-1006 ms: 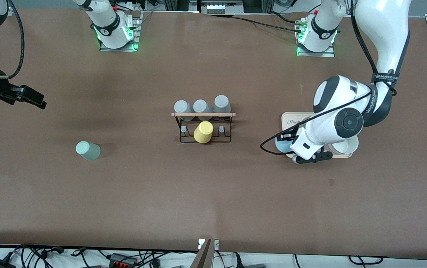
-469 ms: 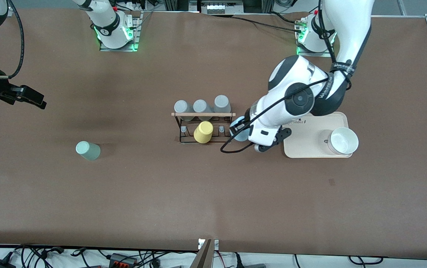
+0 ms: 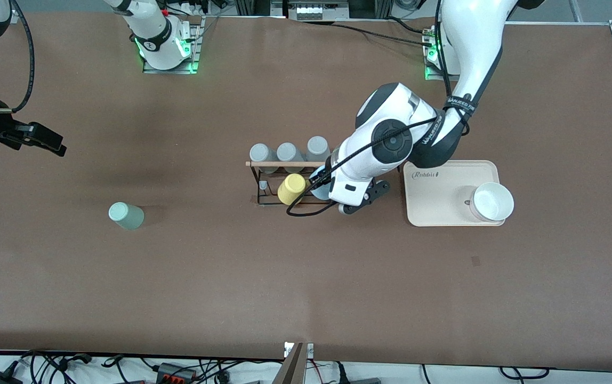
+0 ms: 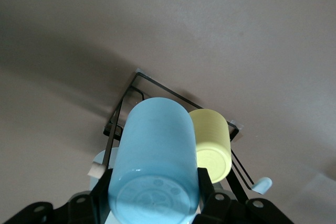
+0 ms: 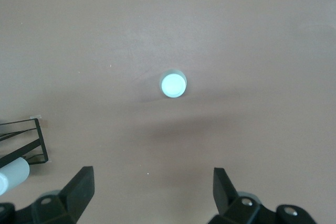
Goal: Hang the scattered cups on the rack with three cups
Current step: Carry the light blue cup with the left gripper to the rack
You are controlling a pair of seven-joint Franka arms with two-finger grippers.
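My left gripper [image 3: 323, 188] is shut on the light blue cup [image 3: 319, 180] and holds it over the left arm's end of the black wire rack [image 3: 291, 164]. In the left wrist view the blue cup [image 4: 155, 166] sits between my fingers [image 4: 206, 183], right beside the yellow cup [image 4: 211, 142] on the rack [image 4: 137, 85]. The pale mint green cup [image 3: 125, 215] stands on the table toward the right arm's end, also in the right wrist view [image 5: 173, 84]. My right gripper [image 3: 42, 140] is open and empty and waits above the table there [image 5: 153, 182].
Three grey cups [image 3: 287, 153] hang along the rack's side farther from the front camera. A cream tray [image 3: 444, 213] with a white bowl [image 3: 491, 201] lies toward the left arm's end. A corner of the rack [image 5: 31, 145] shows in the right wrist view.
My left arm has carried the light blue cup from over the cream tray across to the rack beside the yellow cup. The right arm and the mint cup have not moved.
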